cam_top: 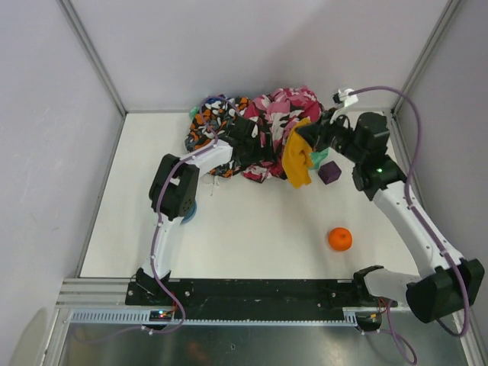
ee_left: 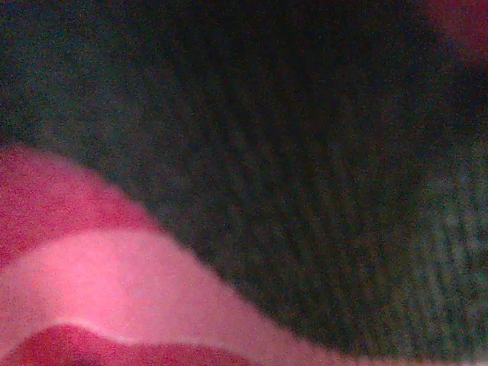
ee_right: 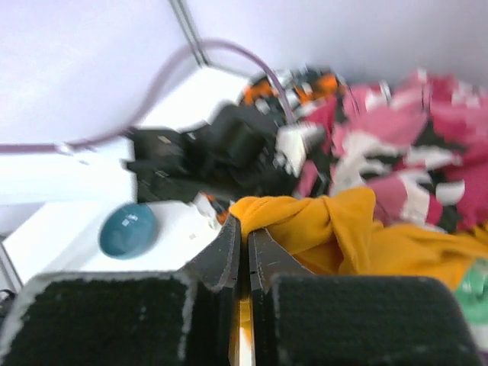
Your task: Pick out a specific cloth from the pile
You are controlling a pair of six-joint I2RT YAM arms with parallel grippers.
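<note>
The pile (cam_top: 278,110) of pink camouflage and orange-black-white cloths (cam_top: 207,123) lies at the back of the table. The mustard-yellow cloth (cam_top: 298,162) hangs down the pile's right front. My right gripper (cam_top: 306,137) is at its upper edge. In the right wrist view the right gripper (ee_right: 245,226) is shut on a bunched fold of the cloth (ee_right: 358,236). My left gripper (cam_top: 242,131) is pushed into the pile's middle. Its wrist view shows only pink and dark fabric (ee_left: 84,274) pressed close, and its fingers are hidden.
A purple cube (cam_top: 329,172) sits right of the yellow cloth. An orange ball (cam_top: 340,239) lies on the white table nearer the front. A teal bowl (ee_right: 127,230) stands by the left arm (cam_top: 174,191). Walls and frame posts close in the back and sides.
</note>
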